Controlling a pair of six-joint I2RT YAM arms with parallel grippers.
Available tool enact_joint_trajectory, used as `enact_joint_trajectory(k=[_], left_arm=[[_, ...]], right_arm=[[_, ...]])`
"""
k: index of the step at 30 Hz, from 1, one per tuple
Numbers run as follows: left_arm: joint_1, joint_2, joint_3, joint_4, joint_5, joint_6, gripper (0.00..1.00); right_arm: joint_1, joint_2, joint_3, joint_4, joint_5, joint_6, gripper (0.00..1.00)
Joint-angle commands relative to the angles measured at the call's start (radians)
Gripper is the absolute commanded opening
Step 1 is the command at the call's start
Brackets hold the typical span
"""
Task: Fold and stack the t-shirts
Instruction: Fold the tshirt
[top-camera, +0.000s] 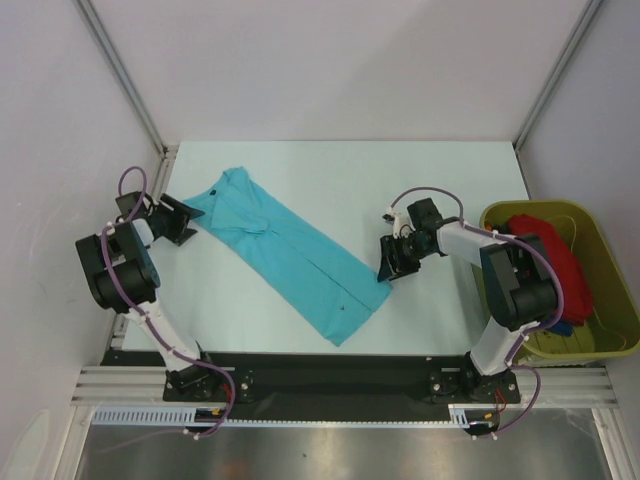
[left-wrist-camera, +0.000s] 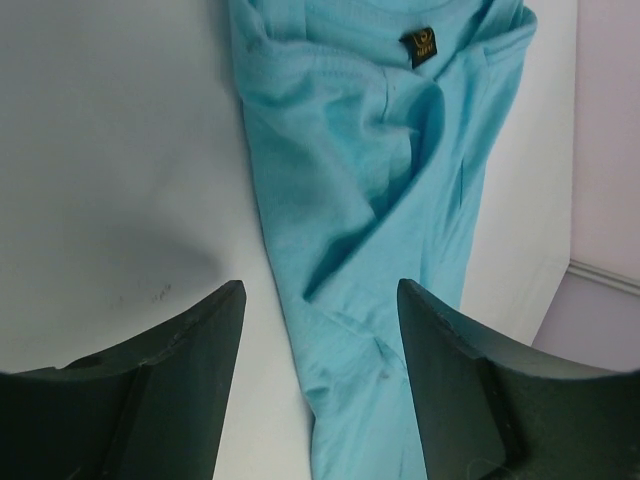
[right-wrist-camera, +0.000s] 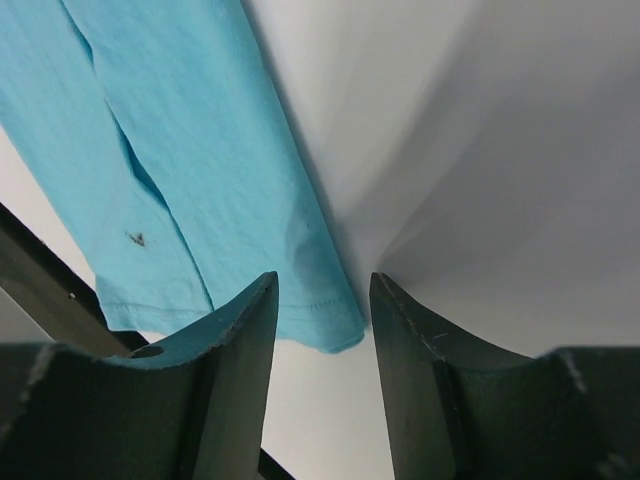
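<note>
A turquoise t-shirt (top-camera: 285, 252) lies folded into a long strip, running diagonally from back left to front right on the white table. Its collar and dark label (left-wrist-camera: 421, 45) show in the left wrist view. My left gripper (top-camera: 190, 226) is open and empty just over the strip's collar end (left-wrist-camera: 350, 330). My right gripper (top-camera: 385, 272) is open and empty, its fingers straddling the hem corner (right-wrist-camera: 335, 325) at the strip's front right end. A red t-shirt (top-camera: 545, 262) and a bit of dark blue cloth (top-camera: 562, 326) lie in the tub.
An olive-green plastic tub (top-camera: 605, 275) stands at the right edge of the table, beside the right arm. Grey walls enclose the table on the left, back and right. A black rail (top-camera: 320, 370) runs along the near edge.
</note>
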Motion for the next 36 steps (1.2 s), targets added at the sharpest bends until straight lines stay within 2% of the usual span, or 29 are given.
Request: enact_joint_trajectory(k=[1,5,8,11,13,17,18,21,26,29,32,34,36], left_arm=[[0.012,0.053,0.085,0.034,0.02,0.0,0.69],[0.011,0.122,0.171,0.031,0.0,-0.01,0.68],[0.012,0.18,0.22,0.006,-0.011,-0.016,0.66],[0.009,0.236,0.275,-0.003,-0.014,-0.017,0.61],[0.002,0.274,0.3,0.009,-0.001,-0.02,0.54],[-0.031,0.352,0.431,-0.038,0.008,0.032,0.29],[-0.043,0.36,0.45,-0.053,0.009,0.039,0.21],[-0.08,0.384,0.488,-0.025,0.003,0.026,0.13],[-0.176,0.463,0.624,0.015,0.0,-0.043,0.09],[-0.247,0.526,0.703,0.089,-0.023,-0.127,0.08],[-0.298,0.579,0.729,0.24,-0.073,-0.245,0.08],[-0.33,0.64,0.761,0.284,-0.092,-0.345,0.07],[-0.373,0.691,0.864,0.29,-0.119,-0.385,0.04]], right_arm=[[0.006,0.04,0.039,-0.027,0.033,-0.03,0.48],[0.012,0.056,0.045,-0.037,0.044,-0.029,0.45],[0.013,0.074,0.052,-0.049,0.059,-0.023,0.4],[0.015,0.088,0.062,-0.063,0.077,-0.015,0.25],[0.024,0.094,0.062,-0.069,0.09,-0.011,0.17],[0.038,0.088,0.065,-0.067,0.142,0.052,0.04],[0.045,0.083,0.066,-0.07,0.153,0.077,0.03],[0.053,0.057,0.059,-0.066,0.192,0.12,0.0],[0.043,-0.035,-0.035,-0.006,0.232,0.252,0.0],[0.039,-0.081,-0.096,0.045,0.242,0.322,0.0],[0.033,-0.124,-0.145,0.081,0.258,0.391,0.0],[0.027,-0.151,-0.193,0.1,0.266,0.417,0.0],[0.033,-0.19,-0.234,0.123,0.268,0.449,0.0]])
